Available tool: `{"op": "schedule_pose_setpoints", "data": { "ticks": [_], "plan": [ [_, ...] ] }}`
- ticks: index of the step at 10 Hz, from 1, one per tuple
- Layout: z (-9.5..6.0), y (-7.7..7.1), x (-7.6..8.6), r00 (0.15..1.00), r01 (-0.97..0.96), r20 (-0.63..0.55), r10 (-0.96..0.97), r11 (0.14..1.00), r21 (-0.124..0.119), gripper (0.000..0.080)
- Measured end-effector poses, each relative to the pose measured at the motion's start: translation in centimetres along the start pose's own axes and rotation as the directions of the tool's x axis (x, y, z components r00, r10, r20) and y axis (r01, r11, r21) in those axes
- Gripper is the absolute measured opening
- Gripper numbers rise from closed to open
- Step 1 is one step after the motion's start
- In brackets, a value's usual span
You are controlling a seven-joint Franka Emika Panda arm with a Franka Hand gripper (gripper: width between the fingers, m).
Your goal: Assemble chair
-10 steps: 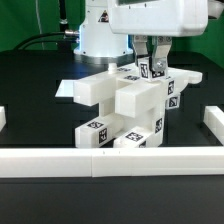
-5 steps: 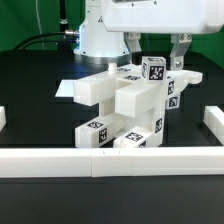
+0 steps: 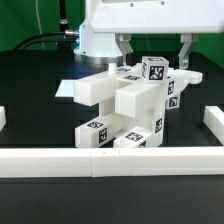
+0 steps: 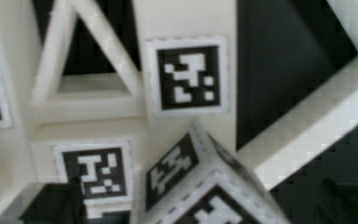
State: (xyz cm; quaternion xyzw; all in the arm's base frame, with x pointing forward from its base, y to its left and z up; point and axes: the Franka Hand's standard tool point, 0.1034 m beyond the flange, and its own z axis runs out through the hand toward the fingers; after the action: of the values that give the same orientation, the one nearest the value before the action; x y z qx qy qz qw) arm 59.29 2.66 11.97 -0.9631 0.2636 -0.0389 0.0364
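Gaping gripper (image 3: 154,49) above chair (image 3: 116,100)

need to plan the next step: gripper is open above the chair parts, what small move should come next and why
Probably raise the gripper straight up. Its jaws stand wide open, clear of the small tagged block between them, which rests on top of the chair assembly. Nothing is held, and a vertical lift seems least likely to knock it.

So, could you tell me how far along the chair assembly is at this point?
Several parts already stand joined as one blocky chair, with a small tagged block seated on top. Nothing is in hand: the gripper hangs open above that block. Whether any part remains loose, I cannot tell.
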Motion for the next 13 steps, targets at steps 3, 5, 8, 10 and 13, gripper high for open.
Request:
{"op": "schedule_pose_setpoints", "data": {
  "ticks": [3,5,8,10,13],
  "plan": [
    [0.09,0.19,0.06,0.962,0.274,0.002,-0.274,0.962,-0.017,0.0649],
    [0.36,0.68,0.17,0.866,0.5,0.015,-0.5,0.865,-0.049,0.0649],
    [0.38,0.72,0.27,0.804,0.594,0.016,-0.594,0.803,-0.054,0.0649],
    [0.38,0.71,0.27,0.822,0.569,0.015,-0.569,0.821,-0.053,0.0386],
    [0.41,0.69,0.2,0.899,0.438,0.008,-0.438,0.897,-0.053,0.0282]
  ]
}}
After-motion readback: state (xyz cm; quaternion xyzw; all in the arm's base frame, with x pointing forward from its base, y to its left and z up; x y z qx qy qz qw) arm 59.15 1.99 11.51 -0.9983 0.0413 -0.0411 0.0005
